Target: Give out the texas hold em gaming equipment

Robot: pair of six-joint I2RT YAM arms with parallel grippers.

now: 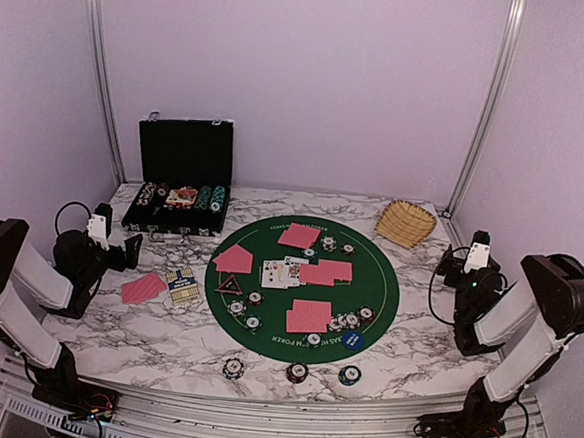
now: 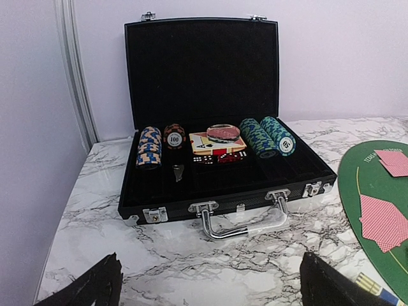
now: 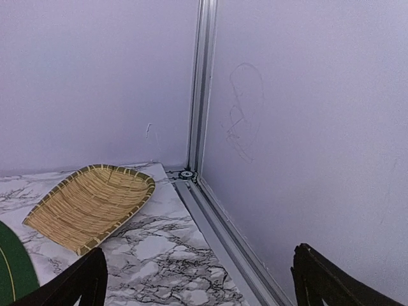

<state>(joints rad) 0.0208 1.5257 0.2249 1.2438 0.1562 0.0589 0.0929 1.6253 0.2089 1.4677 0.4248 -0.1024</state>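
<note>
Red-backed playing cards (image 1: 309,316) lie in pairs on the round green poker mat (image 1: 379,270), with face-up cards (image 1: 281,271) at its middle. Striped-edge chips (image 1: 253,323) sit in small stacks on the mat and three stacks (image 1: 296,372) on the marble in front. A blue button (image 1: 353,340) and a red-black triangle marker (image 1: 229,283) lie on the mat. More cards (image 1: 144,289) and a card box (image 1: 182,287) lie left of the mat. My left gripper (image 1: 129,249) is open and empty, facing the chip case (image 2: 210,191). My right gripper (image 1: 447,262) is open and empty at the right.
The open black chip case (image 1: 182,186) at the back left holds chip rows (image 2: 268,136), cards and dice. A wicker basket (image 1: 405,223) stands at the back right, also in the right wrist view (image 3: 89,205). Walls and metal frame posts (image 3: 203,89) enclose the marble table.
</note>
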